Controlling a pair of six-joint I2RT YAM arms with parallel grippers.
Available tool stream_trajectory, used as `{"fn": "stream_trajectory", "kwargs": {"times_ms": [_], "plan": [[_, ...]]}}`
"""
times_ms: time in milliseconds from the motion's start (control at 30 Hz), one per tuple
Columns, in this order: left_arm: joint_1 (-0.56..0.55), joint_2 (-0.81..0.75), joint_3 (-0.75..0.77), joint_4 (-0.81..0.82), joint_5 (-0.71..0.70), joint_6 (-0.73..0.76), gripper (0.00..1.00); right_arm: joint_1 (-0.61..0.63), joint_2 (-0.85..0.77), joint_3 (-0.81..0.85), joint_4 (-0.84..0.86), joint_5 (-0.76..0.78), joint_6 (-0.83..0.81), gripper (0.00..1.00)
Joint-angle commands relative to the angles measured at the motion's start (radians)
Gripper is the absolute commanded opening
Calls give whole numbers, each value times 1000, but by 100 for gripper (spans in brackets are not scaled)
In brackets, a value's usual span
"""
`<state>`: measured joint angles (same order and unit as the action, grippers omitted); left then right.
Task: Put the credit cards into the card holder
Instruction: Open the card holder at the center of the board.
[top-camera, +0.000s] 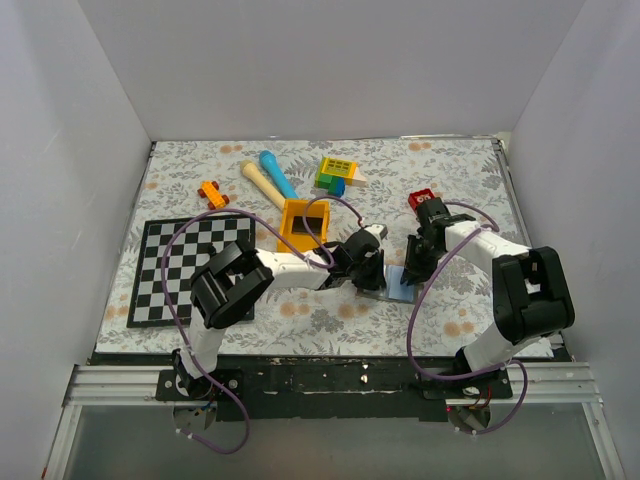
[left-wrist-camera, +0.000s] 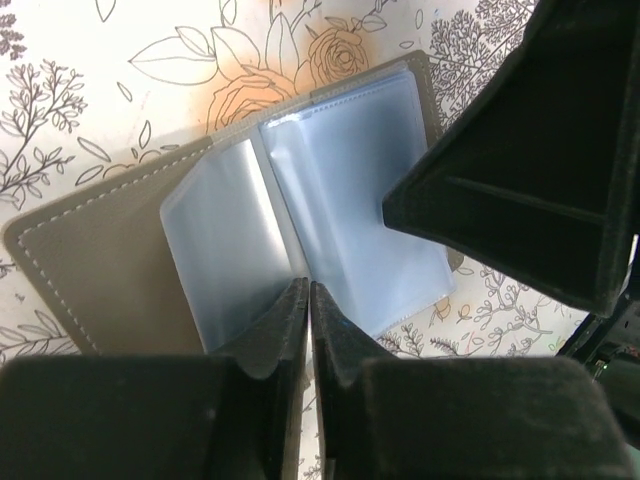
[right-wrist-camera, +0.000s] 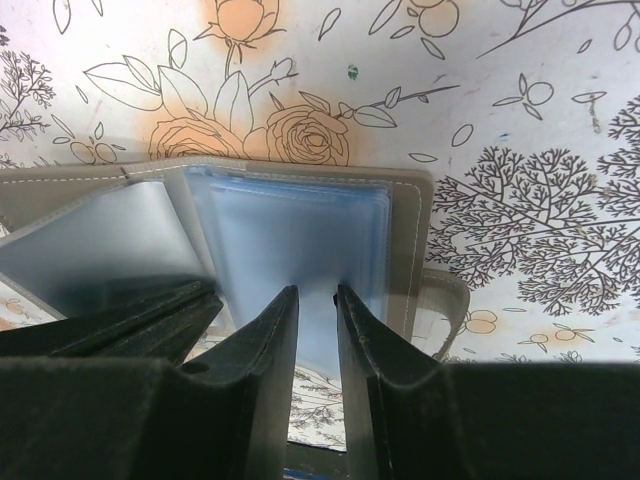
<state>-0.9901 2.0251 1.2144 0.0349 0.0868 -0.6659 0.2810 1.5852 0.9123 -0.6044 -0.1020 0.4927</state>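
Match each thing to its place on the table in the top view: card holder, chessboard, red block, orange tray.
Things:
1. card holder
2. chessboard
3. red block
4. orange tray

Places:
A. left side of the table
B. middle of the table
C. lying open, right of centre, towards the near edge
D. right of centre, farther back

Pairs: 1-C; 2-A; 3-D; 4-B
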Motion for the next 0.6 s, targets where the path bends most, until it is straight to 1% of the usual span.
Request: {"fn": "stream_trajectory", "kwargs": {"times_ms": [0, 100, 167, 400, 567], "plan": [[10, -72, -26, -58, -25, 5, 12, 6, 24, 14, -41, 53, -9, 32], [21, -94, -41, -50, -27, 0, 21, 7, 22, 16, -41, 54, -8, 32], [27, -103, -47, -50, -33, 0, 23, 9, 24, 17, -43, 58, -9, 32], [39, -94, -50, -58, -44, 15, 24, 12, 25, 19, -46, 61, -9, 32], [39, -62, -59, -53, -25, 17, 19, 17, 27, 26, -44, 53, -13, 32]]}}
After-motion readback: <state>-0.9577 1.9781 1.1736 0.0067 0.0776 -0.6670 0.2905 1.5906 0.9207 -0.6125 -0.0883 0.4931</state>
